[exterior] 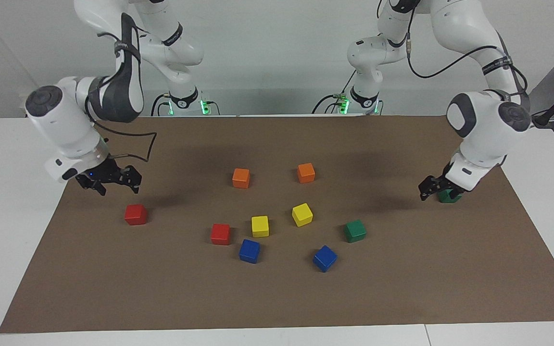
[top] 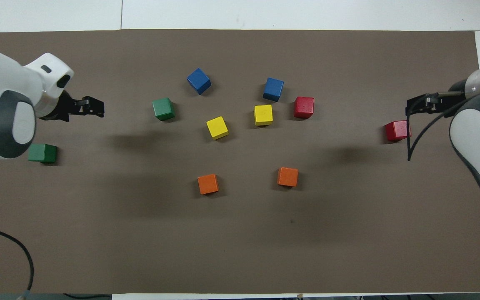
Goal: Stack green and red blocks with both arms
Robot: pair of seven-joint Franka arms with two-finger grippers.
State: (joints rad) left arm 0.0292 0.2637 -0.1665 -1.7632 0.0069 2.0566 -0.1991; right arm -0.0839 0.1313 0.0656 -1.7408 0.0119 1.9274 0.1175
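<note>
Blocks (exterior: 220,234) apart on mat (exterior: 277,298)

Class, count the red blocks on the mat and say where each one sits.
2. One red block sits alone toward the right arm's end of the mat. The other red block is in the middle cluster, beside a yellow block. None seem hidden.

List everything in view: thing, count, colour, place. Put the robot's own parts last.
red blocks: 2, bright red; one alone at the right arm's end, one in the middle cluster.
green blocks: 2, dark green; one at the left arm's end, one in the cluster.
yellow cubes: 2, cluster centre.
blue cubes: 2, farthest from the robots.
orange cubes: 2, nearest the robots.
mat: 1, brown, on the white table.
right gripper: open, raised, holding nothing.
left gripper: open, raised, holding nothing.
</note>
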